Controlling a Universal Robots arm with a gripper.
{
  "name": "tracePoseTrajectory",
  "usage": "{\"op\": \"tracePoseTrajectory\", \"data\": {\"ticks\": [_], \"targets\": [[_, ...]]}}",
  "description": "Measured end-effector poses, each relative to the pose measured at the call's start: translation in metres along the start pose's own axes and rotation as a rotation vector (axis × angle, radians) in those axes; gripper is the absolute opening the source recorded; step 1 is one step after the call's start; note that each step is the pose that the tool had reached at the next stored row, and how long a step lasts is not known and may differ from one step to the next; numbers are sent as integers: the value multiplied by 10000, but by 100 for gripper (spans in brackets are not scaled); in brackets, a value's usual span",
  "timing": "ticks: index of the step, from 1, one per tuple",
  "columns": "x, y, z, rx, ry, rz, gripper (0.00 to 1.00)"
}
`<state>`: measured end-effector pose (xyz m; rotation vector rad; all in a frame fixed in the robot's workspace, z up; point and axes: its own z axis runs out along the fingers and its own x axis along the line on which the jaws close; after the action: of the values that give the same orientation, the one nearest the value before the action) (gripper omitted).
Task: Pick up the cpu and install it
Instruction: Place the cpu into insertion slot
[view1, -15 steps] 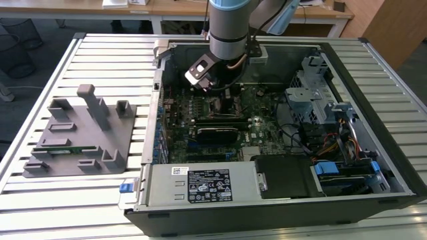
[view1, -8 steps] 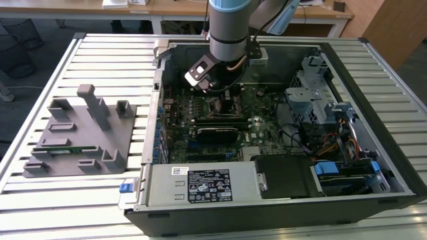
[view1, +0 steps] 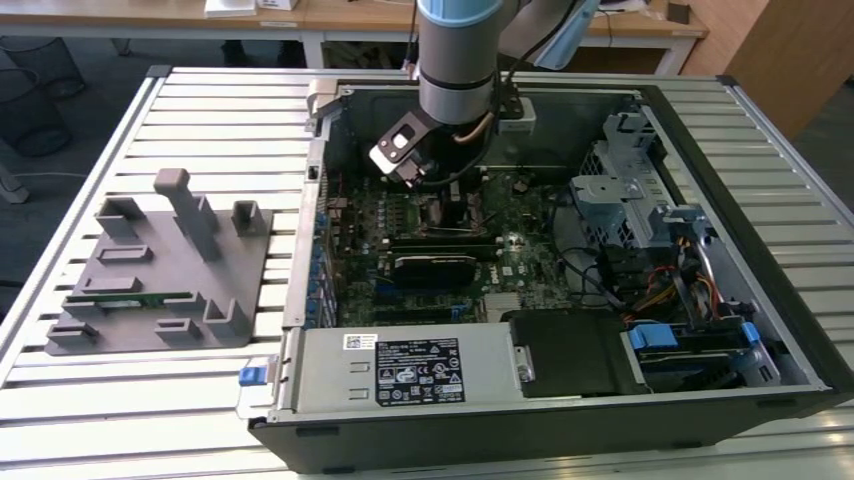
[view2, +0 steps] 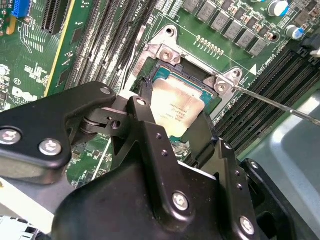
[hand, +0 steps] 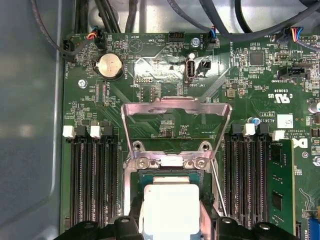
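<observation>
The arm (view1: 454, 60) reaches straight down from above into the open computer case (view1: 787, 330), which lies on its side on the slatted bench (view1: 200, 110). Its wrist hangs low over the motherboard (view1: 527, 215), and the tool (view1: 447, 190) points down at the processor socket (hand: 170, 162).

In both wrist views the cpu (view2: 177, 107) (hand: 171, 205) sits between the tool's two black fingers (view2: 150, 135), silver top facing up. The fingers lie against two opposite edges, so the tool (hand: 171, 222) is closed on the cpu. The chip is inside the socket's metal frame (view2: 165, 52); whether it is fully seated or held just above the contacts cannot be told.

The socket's load plate (hand: 175, 107) stands swung up and open, and its thin lever (view2: 270, 102) is angled away beside the memory slots (hand: 92, 180). A grey tray (view1: 160, 270) lies on the bench, well apart at the exterior view's left.
</observation>
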<state>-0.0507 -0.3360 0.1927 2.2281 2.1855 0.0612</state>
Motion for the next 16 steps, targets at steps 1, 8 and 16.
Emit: {"op": "tracePoseTrajectory", "data": {"ticks": [1,8,16], "targets": [[0,0,4,0,0,0,53],[1,0,14,-2,3,-1,53],[1,0,7,-3,3,0,60]]}}
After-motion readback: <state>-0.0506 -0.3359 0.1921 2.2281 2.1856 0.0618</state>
